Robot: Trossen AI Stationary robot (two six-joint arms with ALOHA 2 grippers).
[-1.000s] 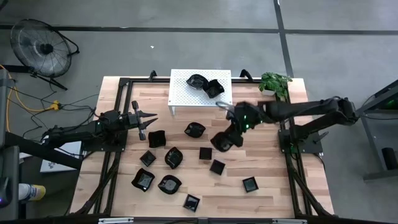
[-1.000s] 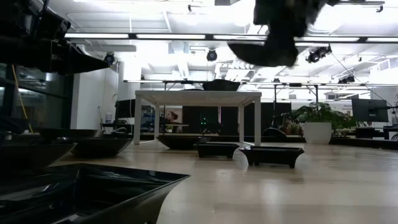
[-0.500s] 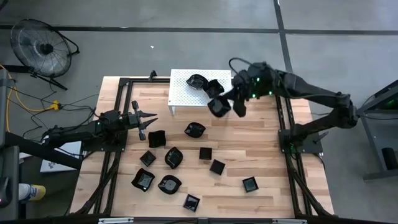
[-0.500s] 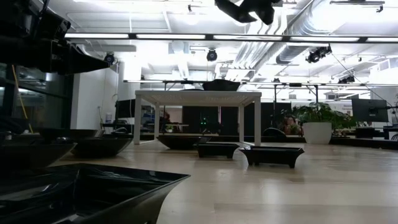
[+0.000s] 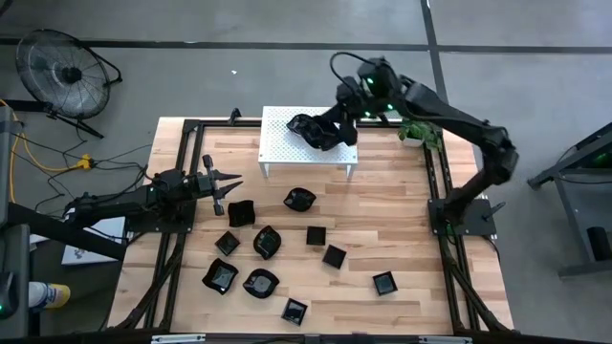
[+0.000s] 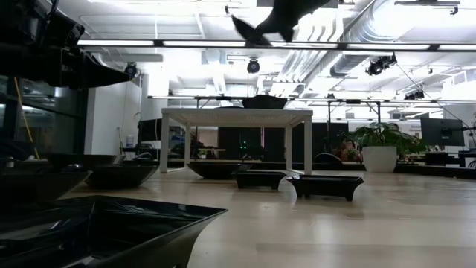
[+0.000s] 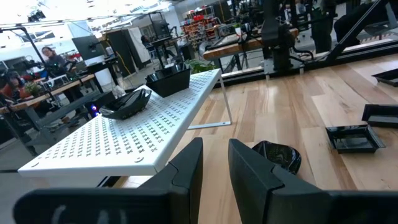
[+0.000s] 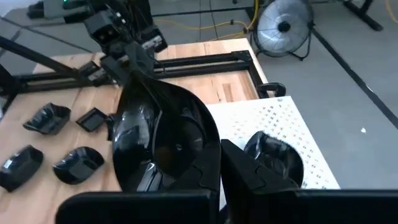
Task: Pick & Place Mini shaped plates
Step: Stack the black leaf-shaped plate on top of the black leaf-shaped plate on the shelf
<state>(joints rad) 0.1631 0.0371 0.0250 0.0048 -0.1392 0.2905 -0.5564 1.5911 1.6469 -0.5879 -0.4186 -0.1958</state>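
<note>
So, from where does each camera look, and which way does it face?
High view: overhead, straight down on the table; both arms show.
Low view: table height, facing the white perforated stand; right arm overhead.
Left wrist view: past the left pincer toward the stand.
Right wrist view: past the right pincer, shut on a black plate.
The stand shows in every view.

No text, label, brand, number or sign can be read in any of the views.
</note>
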